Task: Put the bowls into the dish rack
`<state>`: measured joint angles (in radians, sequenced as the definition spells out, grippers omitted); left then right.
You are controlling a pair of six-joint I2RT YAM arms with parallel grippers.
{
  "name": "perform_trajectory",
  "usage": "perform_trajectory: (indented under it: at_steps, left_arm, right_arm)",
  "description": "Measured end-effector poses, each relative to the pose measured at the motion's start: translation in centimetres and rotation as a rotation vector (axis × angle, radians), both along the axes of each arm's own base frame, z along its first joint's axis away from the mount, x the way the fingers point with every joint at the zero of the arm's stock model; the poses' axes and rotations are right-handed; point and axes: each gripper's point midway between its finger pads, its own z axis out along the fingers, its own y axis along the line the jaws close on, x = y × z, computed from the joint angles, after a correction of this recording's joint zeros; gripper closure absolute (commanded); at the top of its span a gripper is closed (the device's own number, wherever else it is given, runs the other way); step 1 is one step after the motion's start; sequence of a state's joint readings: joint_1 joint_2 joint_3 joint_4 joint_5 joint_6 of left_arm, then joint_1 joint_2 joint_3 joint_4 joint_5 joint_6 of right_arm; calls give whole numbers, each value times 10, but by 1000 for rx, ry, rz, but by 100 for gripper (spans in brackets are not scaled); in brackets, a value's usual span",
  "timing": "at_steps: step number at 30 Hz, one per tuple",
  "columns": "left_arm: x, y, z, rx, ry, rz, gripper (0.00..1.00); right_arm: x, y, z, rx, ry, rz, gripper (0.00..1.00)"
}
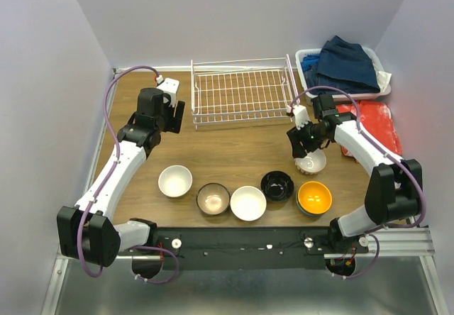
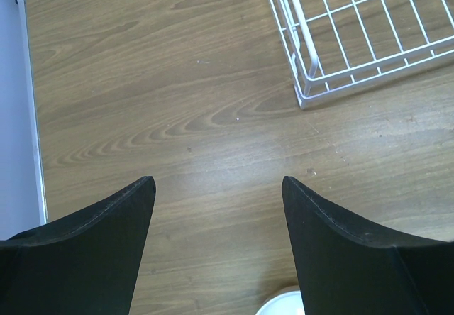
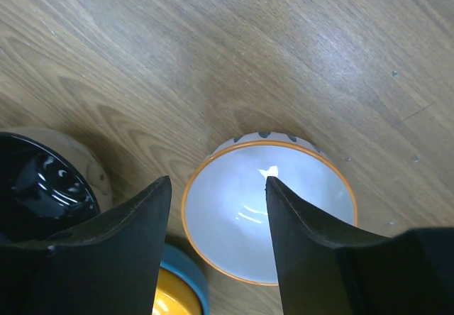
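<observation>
Top: 6 bowls (image 1: 248, 203) in a near-side row, dish rack (image 1: 241, 95) far centre, well apart from them. Left wrist: left gripper (image 2: 218, 181) apart, empty, dish rack corner ahead. Right wrist: right gripper (image 3: 217, 181) apart, either side of the orange-rimmed bowl (image 3: 230, 223) wall. The bowl is likely light, rigid, slick-glazed and chippable, so pinch the rim; black bowl (image 3: 42, 180) and orange bowl (image 3: 174, 297) crowd just beside.

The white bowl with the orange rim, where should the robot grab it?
By its rim, from straight above. The bowl sits upright and open, so one finger can go inside and one outside its thin wall. The right gripper is open over the side nearest the black bowl. That spot probably works, though the gap there looks tight.
</observation>
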<state>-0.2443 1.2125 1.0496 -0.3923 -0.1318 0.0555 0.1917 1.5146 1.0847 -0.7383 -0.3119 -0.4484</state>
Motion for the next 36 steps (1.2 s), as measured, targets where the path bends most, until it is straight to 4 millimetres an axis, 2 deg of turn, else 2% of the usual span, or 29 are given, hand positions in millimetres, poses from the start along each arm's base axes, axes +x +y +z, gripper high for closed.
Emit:
perform_trajectory:
  at_steps: [5,12,20,28,34,36]
  left_arm:
    - [0,3,-1,8,-1,11,19]
    - [1,8,1,23,-13,36,19]
    - [2,15,1,28,-13,61,19]
    - [1,30,2,20,-20,105,19]
    - [-2,31,2,16,-23,109,19]
    - [-2,31,1,14,-24,110,19]
  right_arm:
    - [-1,4,0,33,42,-99,52]
    - [9,5,14,60,64,-310,52]
    - [1,2,-5,39,143,-401,52]
    - [-5,6,-15,45,198,-459,57]
    - [-13,11,-25,22,222,-463,59]
    - [-15,14,-27,13,224,-457,63]
